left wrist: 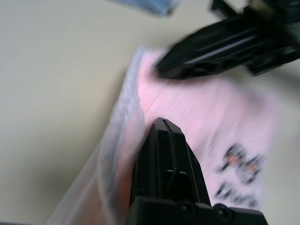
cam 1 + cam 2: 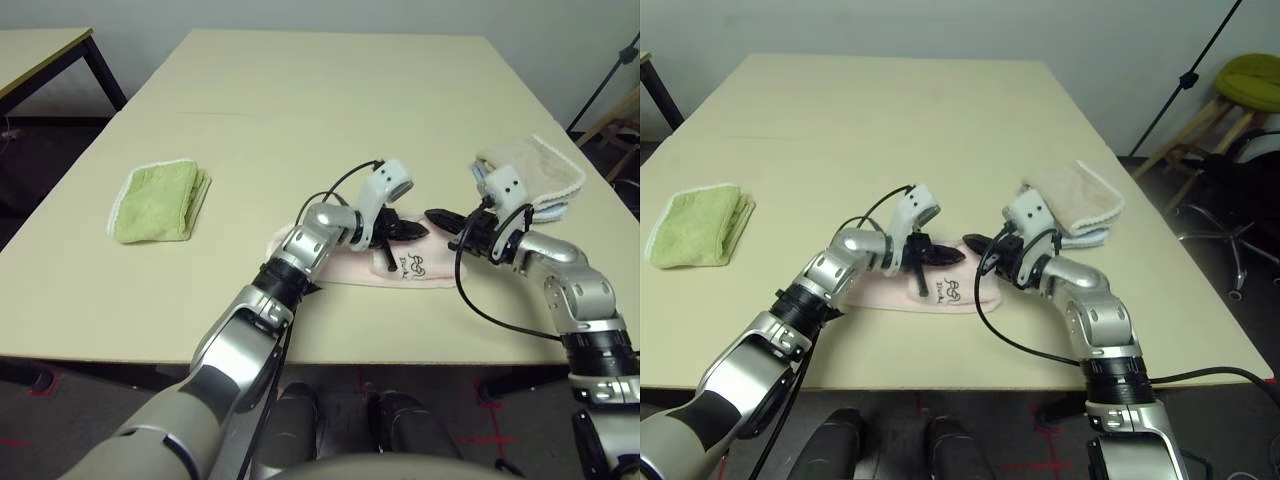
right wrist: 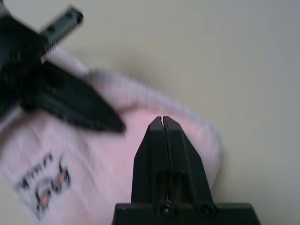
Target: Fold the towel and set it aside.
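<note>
One pale pink towel (image 2: 345, 268) is seen lying flat and folded into a long narrow strip on the near part of the beige table (image 2: 300, 110), close to its front edge; one dark embroidered mark (image 2: 414, 265) is seen on the strip towards its right end, and white piping is seen along one long edge in the left wrist view. Two grippers are counted above that right end, pointing tip to tip across it; the left gripper (image 2: 412, 230) is reached in from the left over the towel, and the right gripper (image 2: 440, 217) is reached in from the right, its tip over the towel's end. The two black fingers of the left gripper are seen pressed together in the left wrist view, with pink cloth beneath them and nothing between them; the two fingers of the right gripper are likewise seen pressed flat against each other in the right wrist view, with no cloth caught between them; whether either tip rests on the cloth cannot be told.

Three other towels are counted on the table; one green towel (image 2: 160, 200) is seen folded on the left side, well apart from the pink one; one beige towel (image 2: 535, 168) is stacked on one light-blue towel (image 2: 553, 210) near the right edge, just behind the right arm. A second table (image 2: 40, 55) is seen at the far left, and one green stool (image 2: 1250, 82) at the far right.
</note>
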